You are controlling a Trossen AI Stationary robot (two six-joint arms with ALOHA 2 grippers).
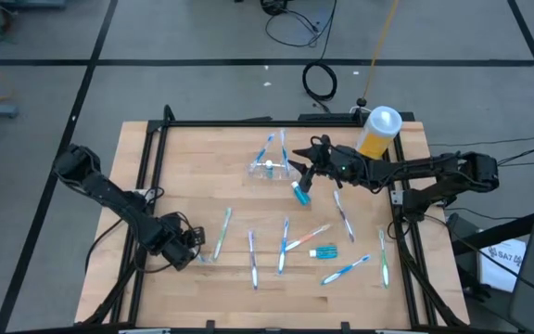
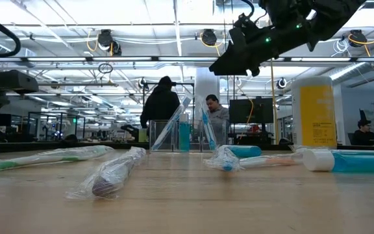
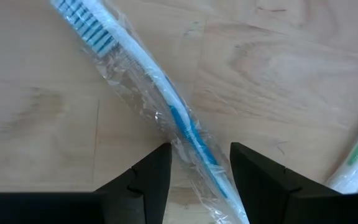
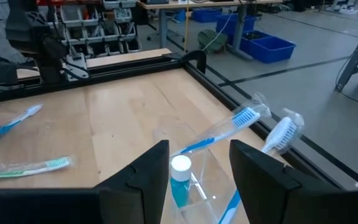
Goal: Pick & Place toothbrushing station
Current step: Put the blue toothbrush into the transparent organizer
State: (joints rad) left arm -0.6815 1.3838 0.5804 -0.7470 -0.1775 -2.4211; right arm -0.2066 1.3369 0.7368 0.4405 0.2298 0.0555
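Between the left gripper's (image 3: 199,163) dark fingers (image 3: 156,171), which stand apart and are not yet pressed in, lies a wrapped blue-and-white toothbrush (image 3: 166,106); its handle runs through the gap on a slant and its bristle head points away from the claw, flat on the wooden table (image 3: 278,68). That arm sits low at the table's near left corner, so it looks to be the one for this brush. A squeeze across the handle seems the move it calls for. Farther off, the right gripper (image 4: 199,163) hovers spread and empty just above the clear plastic cup (image 1: 273,168) at the far middle, which holds a teal toothpaste tube (image 4: 180,180) and leaning brushes
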